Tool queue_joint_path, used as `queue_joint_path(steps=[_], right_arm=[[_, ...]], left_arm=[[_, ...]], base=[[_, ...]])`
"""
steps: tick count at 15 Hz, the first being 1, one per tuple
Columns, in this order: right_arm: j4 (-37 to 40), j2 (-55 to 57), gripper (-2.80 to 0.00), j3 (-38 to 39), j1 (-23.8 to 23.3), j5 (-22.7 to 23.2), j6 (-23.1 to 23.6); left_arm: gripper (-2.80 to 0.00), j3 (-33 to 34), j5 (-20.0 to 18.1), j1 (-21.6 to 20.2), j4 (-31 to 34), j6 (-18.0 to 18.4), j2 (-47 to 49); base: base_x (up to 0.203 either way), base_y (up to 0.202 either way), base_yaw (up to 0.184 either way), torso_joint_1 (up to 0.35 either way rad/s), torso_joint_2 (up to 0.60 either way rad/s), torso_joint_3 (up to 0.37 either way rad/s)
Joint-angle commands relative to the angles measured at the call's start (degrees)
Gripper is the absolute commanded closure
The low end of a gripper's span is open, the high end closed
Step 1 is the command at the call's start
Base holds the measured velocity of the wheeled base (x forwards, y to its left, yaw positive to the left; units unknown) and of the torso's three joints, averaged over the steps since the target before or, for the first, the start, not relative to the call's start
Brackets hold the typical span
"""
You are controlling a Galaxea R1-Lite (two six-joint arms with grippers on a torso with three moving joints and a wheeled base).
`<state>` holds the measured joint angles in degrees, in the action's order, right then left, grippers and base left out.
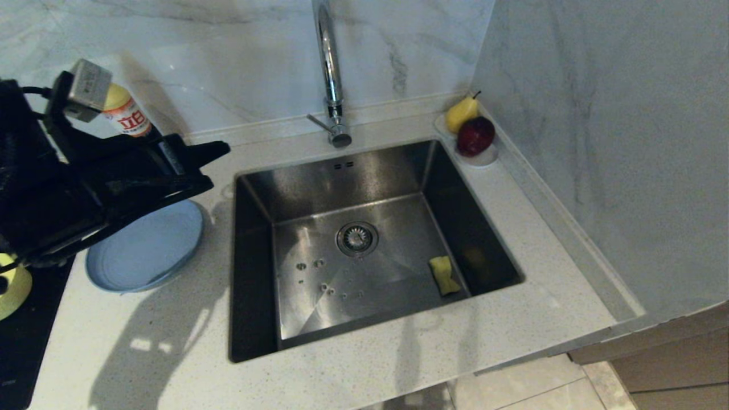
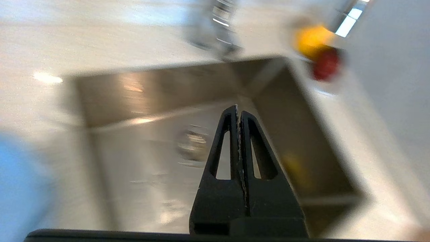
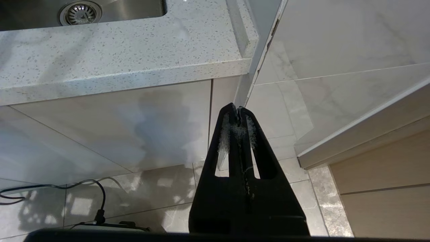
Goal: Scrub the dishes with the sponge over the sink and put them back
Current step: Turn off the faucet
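Speckled countertop (image 1: 398,353) bearing plate (image 1: 142,250), saucer (image 1: 484,158)

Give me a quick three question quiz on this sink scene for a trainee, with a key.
1. True or false: the sponge lies on the counter beside the tap.
2. Which dish sits on the counter under the left gripper? A) grey-blue plate B) white mug C) glass
3. Fill in: both grippers' jaws are ____, holding nothing.

Key
1. False: it lies inside the sink, near the basin's right wall.
2. A
3. Shut. The right gripper hangs out beyond the counter edge, parked.
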<state>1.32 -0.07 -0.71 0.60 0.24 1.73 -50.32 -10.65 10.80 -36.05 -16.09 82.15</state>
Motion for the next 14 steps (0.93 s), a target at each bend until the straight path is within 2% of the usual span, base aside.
queue_joint_path(steps=[1, 2, 4, 6, 7, 9, 11, 12, 14], right_arm=[[0.0, -0.1, 0.00, 0.0, -0.1, 0.0, 0.0], [0.0, -0.1, 0.00, 0.0, 0.0, 0.0, 0.0], [0.0, -0.1, 0.00, 0.0, 0.0, 0.0, 0.0], [0.0, -0.1, 0.00, 0.0, 0.0, 0.0, 0.0], [0.0, -0.1, 0.00, 0.0, 0.0, 0.0, 0.0], [0.0, -0.1, 0.00, 0.0, 0.0, 0.0, 0.0], [0.1, -0.1, 0.00, 0.0, 0.0, 0.0, 0.0], [0.0, -0.1, 0.00, 0.0, 0.0, 0.0, 0.0], [0.0, -0.1, 0.00, 0.0, 0.0, 0.0, 0.0]], left_arm=[[0.00, 3.9, 8.8, 0.1, 2.8, 1.6, -10.5], [0.00, 5.0, 13.6, 0.1, 6.8, 2.2, -13.9], [0.00, 6.2, 26.2, 0.1, 17.8, 2.8, -18.7], [0.00, 7.2, 38.8, 0.1, 22.9, 3.2, -22.6], [0.00, 7.9, 41.4, 0.1, 23.6, 4.0, -25.4], [0.00, 9.7, 45.5, -0.5, 24.5, 7.9, -31.3], [0.00, 14.8, 54.6, -1.6, 24.8, 10.9, -34.3], [0.00, 16.3, 57.3, -1.9, 25.1, 11.5, -35.2], [0.00, 16.0, 58.4, -4.3, 25.8, 11.4, -34.4]], base=[[0.000, 0.000, 0.000, 0.000, 0.00, 0.000], [0.000, 0.000, 0.000, 0.000, 0.00, 0.000], [0.000, 0.000, 0.000, 0.000, 0.00, 0.000], [0.000, 0.000, 0.000, 0.000, 0.00, 0.000], [0.000, 0.000, 0.000, 0.000, 0.00, 0.000], [0.000, 0.000, 0.000, 0.000, 0.00, 0.000], [0.000, 0.000, 0.000, 0.000, 0.00, 0.000], [0.000, 0.000, 0.000, 0.000, 0.00, 0.000], [0.000, 0.000, 0.000, 0.000, 0.00, 0.000]])
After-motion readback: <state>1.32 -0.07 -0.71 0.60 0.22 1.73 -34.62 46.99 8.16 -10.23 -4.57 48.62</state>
